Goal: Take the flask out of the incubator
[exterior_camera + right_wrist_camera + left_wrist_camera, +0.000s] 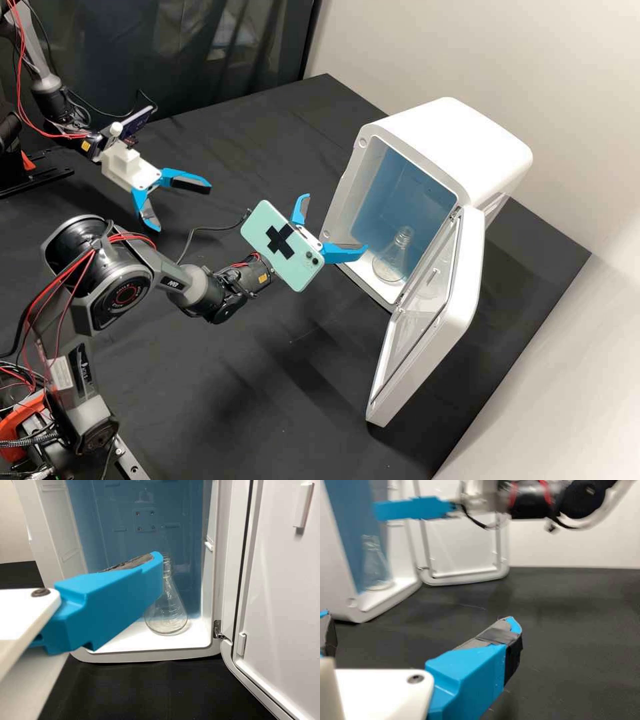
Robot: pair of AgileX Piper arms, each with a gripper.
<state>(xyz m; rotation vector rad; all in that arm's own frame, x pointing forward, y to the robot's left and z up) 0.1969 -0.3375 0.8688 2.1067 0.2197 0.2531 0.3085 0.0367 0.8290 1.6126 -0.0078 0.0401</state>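
Noting the left gripper (178, 203) at about 10 o'clock over the black bench (267, 387), blue fingers spread wide, gripping nothing.

Finding the right gripper (333, 225) just at the mouth of the white box-shaped incubator with blue interior (453, 133), fingers also parted and empty.

Locating the clear glass conical flask (167, 610) standing upright on the incubator floor, toward the hinged side, at roughly 3 o'clock from that gripper and not touching it. Recording the white door (433, 313) standing open at about 5 o'clock.

Judging the flask light, rigid, smooth and breakable: probably slipping between hard fingers, chipping if knocked against a wall. Recommending a hold around the narrow neck, just below the rim.

Detecting no legible label or writing; any marks on the flask body being too faint to read.
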